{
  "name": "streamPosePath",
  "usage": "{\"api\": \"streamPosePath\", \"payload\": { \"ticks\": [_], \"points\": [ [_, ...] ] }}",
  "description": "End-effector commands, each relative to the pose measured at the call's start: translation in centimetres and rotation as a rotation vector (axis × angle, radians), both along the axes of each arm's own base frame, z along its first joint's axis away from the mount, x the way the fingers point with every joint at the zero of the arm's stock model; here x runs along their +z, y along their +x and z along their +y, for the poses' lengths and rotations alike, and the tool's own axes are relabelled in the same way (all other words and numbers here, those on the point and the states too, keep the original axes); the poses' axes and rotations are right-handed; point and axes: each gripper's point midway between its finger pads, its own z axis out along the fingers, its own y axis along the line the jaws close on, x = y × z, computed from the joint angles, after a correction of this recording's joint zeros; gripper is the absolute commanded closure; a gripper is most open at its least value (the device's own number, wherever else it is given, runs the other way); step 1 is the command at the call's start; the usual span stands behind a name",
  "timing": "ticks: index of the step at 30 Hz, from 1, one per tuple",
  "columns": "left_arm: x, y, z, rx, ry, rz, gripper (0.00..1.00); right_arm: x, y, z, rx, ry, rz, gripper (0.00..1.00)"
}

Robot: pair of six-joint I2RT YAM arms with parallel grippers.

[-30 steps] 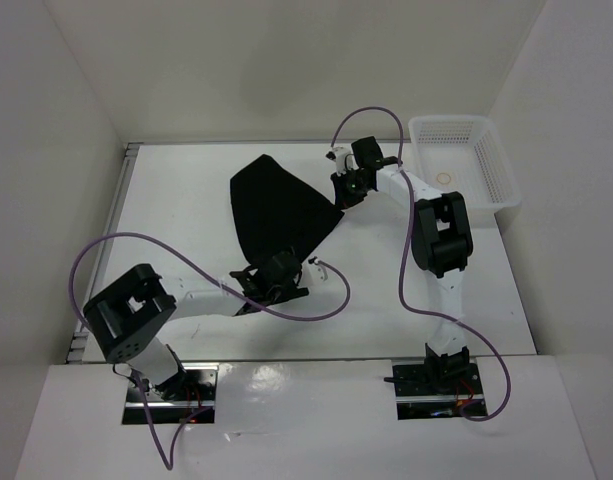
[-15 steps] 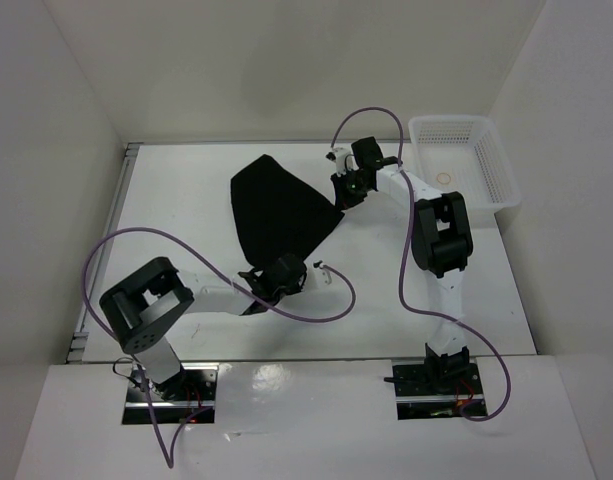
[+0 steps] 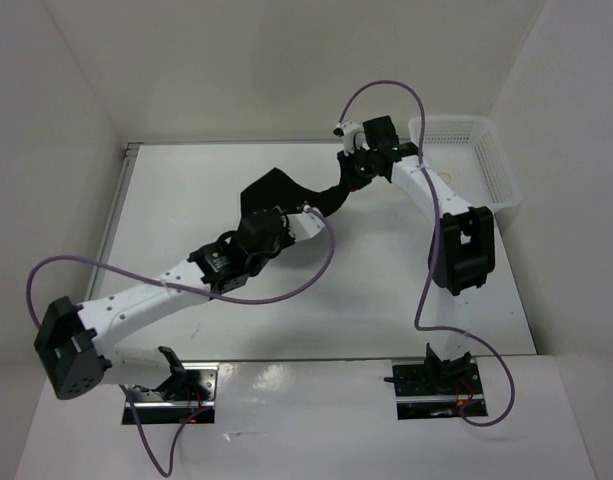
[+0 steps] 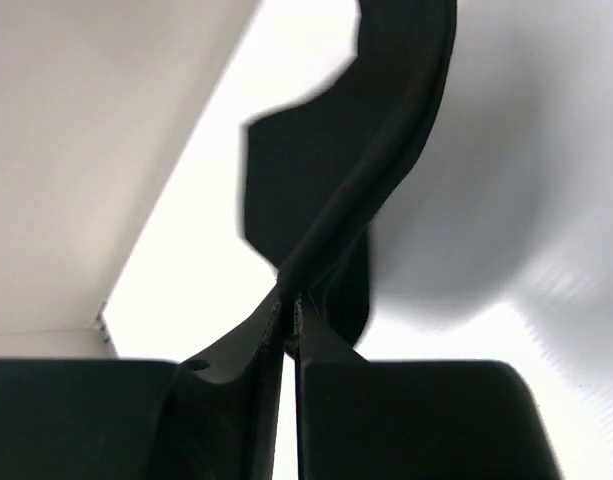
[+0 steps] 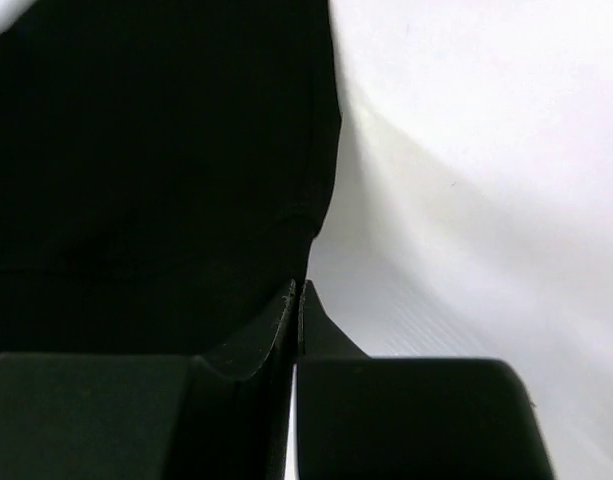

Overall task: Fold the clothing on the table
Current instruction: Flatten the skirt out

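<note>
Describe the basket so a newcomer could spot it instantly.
Start at the white table and go to its far right corner, beside the wall. The white mesh basket sits there. It is the only container; the black clothing is held up over mid-table.

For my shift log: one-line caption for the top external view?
Black clothing bunched over the table, pinched between left gripper and right gripper; basket at far right.

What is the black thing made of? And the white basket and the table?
The clothing looks like soft, matte black fabric: it bends, creases and hangs in a curved edge without any shine. The basket looks like hard white plastic, because its walls are a stiff mesh full of holes. The table is smooth, matte white; whether that is painted wood or plastic, I cannot tell.
</note>
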Motion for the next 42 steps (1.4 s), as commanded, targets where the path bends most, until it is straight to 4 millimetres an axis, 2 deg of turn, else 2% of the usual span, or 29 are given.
{"api": "streamPosePath", "payload": {
  "ticks": [1,3,4,5,6,7,9,10,12,13,15,16,17,18,19,22,24,25,28,31,34,35,36,37,38,39,40,41,42],
  "points": [
    [3.9,-0.9,2.0,0.050,-0.043,-0.037,0.90,7.7,-1.5,0.1,0.019,0.052,-0.134,1.00],
    [5.6,-2.0,2.9,0.026,-0.053,-0.044,0.90,9.7,-2.2,0.1,0.028,0.070,-0.164,1.00],
    [6.1,-2.8,3.9,0.016,-0.043,-0.041,0.90,11.8,-3.1,0.0,0.036,0.087,-0.198,1.00],
    [6.8,-3.1,4.2,0.003,-0.057,-0.040,0.89,12.6,-3.7,-0.1,0.036,0.092,-0.213,1.00],
    [7.5,-3.7,4.0,-0.033,-0.077,-0.036,0.89,15.1,-4.9,-0.3,0.038,0.118,-0.259,1.00],
    [8.0,-4.2,5.2,-0.034,-0.078,-0.036,0.89,15.8,-5.6,-0.5,0.039,0.122,-0.274,1.00],
    [8.7,-5.2,5.5,-0.089,-0.105,-0.032,0.89,18.1,-7.4,-0.7,0.058,0.149,-0.312,1.00],
    [9.9,-6.1,6.1,-0.109,-0.122,-0.051,0.89,20.4,-9.0,-1.2,0.060,0.164,-0.366,1.00],
    [10.8,-6.9,6.8,-0.134,-0.150,-0.056,0.89,22.4,-10.9,-1.6,0.069,0.184,-0.415,1.00],
    [12.0,-8.0,6.8,-0.181,-0.176,-0.074,0.89,24.4,-12.6,-2.1,0.071,0.200,-0.474,1.00],
    [13.2,-8.9,7.0,-0.226,-0.212,-0.080,0.89,26.1,-14.3,-2.7,0.072,0.215,-0.530,1.00],
    [13.8,-9.6,7.4,-0.244,-0.225,-0.084,0.89,27.9,-16.1,-3.3,0.083,0.226,-0.590,1.00],
    [14.8,-10.0,7.8,-0.253,-0.243,-0.098,0.89,28.4,-16.8,-3.7,0.083,0.232,-0.606,1.00],
    [14.9,-10.9,7.6,-0.290,-0.266,-0.087,0.89,29.4,-17.8,-3.7,0.109,0.257,-0.633,1.00],
    [15.7,-11.2,7.6,-0.305,-0.283,-0.103,0.89,30.5,-18.7,-4.6,0.101,0.265,-0.670,1.00],
    [16.0,-11.7,7.6,-0.327,-0.309,-0.100,0.86,30.8,-19.0,-4.8,0.109,0.284,-0.660,1.00],
    [14.4,-11.4,7.3,-0.321,-0.301,-0.069,0.85,29.9,-18.0,-4.6,0.102,0.290,-0.636,1.00],
    [14.1,-11.2,7.2,-0.321,-0.301,-0.069,0.85,28.4,-16.7,-4.3,0.099,0.284,-0.596,1.00],
    [10.7,-10.0,6.2,-0.304,-0.277,0.018,0.85,25.4,-14.1,-3.7,0.087,0.277,-0.512,1.00],
    [8.3,-8.5,5.4,-0.274,-0.256,0.055,0.85,19.4,-10.0,-2.7,0.070,0.242,-0.357,1.00],
    [7.1,-7.8,5.1,-0.262,-0.243,0.071,0.85,16.4,-7.4,-1.8,0.053,0.195,-0.319,1.00],
    [6.3,-7.3,5.0,-0.243,-0.238,0.086,0.85,14.3,-6.0,-1.1,0.052,0.178,-0.278,1.00],
    [6.0,-7.1,5.1,-0.232,-0.229,0.092,0.85,13.0,-5.2,-1.0,0.044,0.166,-0.253,1.00],
    [5.2,-6.7,5.0,-0.221,-0.218,0.103,0.83,13.0,-4.4,-0.4,0.053,0.167,-0.253,1.00],
    [5.5,-6.6,4.9,-0.223,-0.224,0.093,0.83,10.1,-3.0,0.0,0.050,0.152,-0.193,1.00],
    [4.6,-6.6,4.8,-0.215,-0.220,0.117,0.82,9.1,-2.0,0.2,0.042,0.141,-0.176,1.00],
    [4.1,-6.6,4.9,-0.214,-0.216,0.125,0.82,9.5,-0.9,0.5,0.037,0.149,-0.181,1.00],
    [4.1,-6.5,5.0,-0.206,-0.213,0.122,0.81,8.6,-0.1,0.7,0.036,0.143,-0.161,1.00],
    [3.9,-6.4,4.9,-0.205,-0.208,0.130,0.81,5.6,0.9,1.4,0.037,0.121,-0.105,1.00]
  ]
}}
